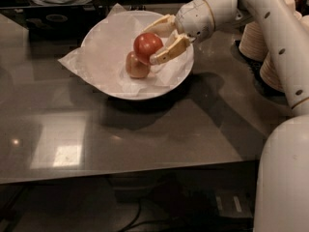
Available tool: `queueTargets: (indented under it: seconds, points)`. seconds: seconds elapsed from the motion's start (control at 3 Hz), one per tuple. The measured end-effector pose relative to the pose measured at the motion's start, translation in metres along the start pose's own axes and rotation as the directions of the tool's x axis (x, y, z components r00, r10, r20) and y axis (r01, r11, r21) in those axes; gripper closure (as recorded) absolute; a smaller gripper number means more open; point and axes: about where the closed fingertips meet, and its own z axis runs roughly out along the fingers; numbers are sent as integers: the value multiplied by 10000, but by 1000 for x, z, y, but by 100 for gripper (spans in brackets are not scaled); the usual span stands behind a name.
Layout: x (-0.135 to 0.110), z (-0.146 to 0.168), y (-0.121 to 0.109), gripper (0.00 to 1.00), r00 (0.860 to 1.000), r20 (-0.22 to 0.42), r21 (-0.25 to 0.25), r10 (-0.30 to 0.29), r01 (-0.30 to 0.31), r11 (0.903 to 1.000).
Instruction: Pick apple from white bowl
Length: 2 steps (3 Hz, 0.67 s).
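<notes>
- gripper [151, 45]: jaws clenched on the apple [146, 43], one finger on each side.
- apple: round, bright red, glossy; held over the white bowl [96, 36], right of centre.
- duller apple [136, 67] lies just below it on crinkled paper [108, 57].

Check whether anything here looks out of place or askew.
Only the crinkled paper looks askew, spilling over the left rim of the white bowl. The gripper, over the bowl, holds the apple in its jaws.
</notes>
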Motion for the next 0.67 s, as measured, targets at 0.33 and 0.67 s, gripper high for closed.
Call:
queueTargets:
  seconds: [0.33,0.67]
  points:
    - [-8,-32,0,100,9992,-375,443,140,-123,9989]
    - [-9,-30,-5,100,9993,-334,556,137,-118,9984]
